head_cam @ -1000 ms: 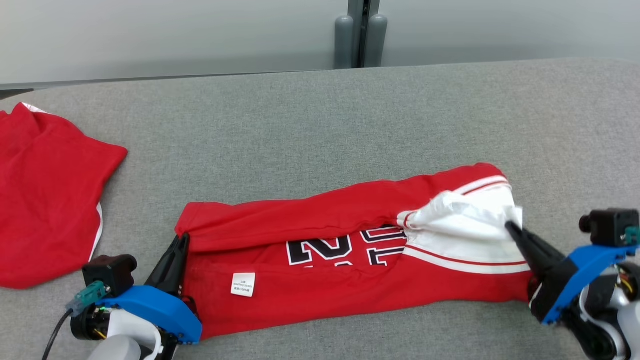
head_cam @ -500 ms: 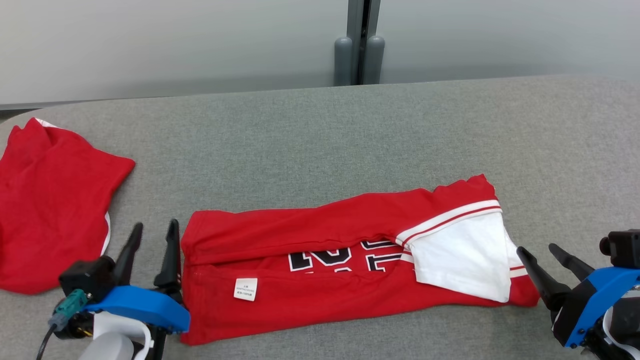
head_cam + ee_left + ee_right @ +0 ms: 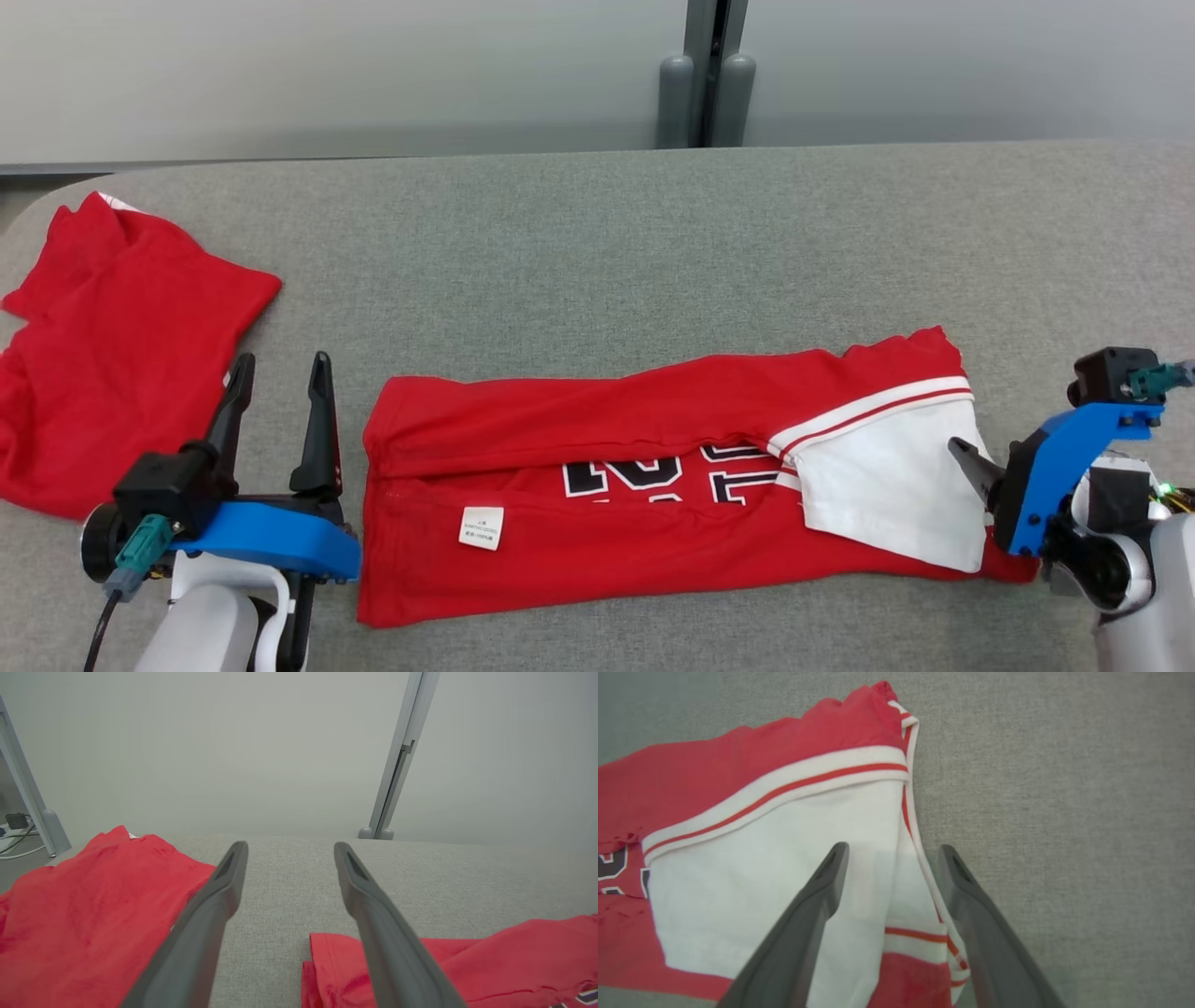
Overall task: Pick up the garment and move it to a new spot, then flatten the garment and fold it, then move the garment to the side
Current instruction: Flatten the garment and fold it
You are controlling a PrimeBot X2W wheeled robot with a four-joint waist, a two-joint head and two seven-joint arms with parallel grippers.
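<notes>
The garment (image 3: 653, 523) is a red jersey with black-and-white numbers and a white panel at its right end. It lies folded lengthwise on the grey table (image 3: 607, 261). My left gripper (image 3: 283, 362) stands open just left of the jersey's left edge, fingers apart and holding nothing. In the left wrist view that gripper (image 3: 289, 845) points over bare table, with the jersey's corner (image 3: 490, 961) at its lower right. My right gripper (image 3: 966, 457) hovers open at the jersey's right end. In the right wrist view its fingers (image 3: 893, 848) straddle the white panel (image 3: 761, 858) without gripping it.
A second red garment (image 3: 112, 355) lies crumpled at the table's far left, close to my left gripper. A grey post (image 3: 705, 93) and a pale wall stand behind the table's back edge. Bare grey cloth stretches beyond the jersey.
Both grippers have opened and let go of the jersey's ends. The raised fold and the white panel have settled flat. The head camera has shifted slightly.
</notes>
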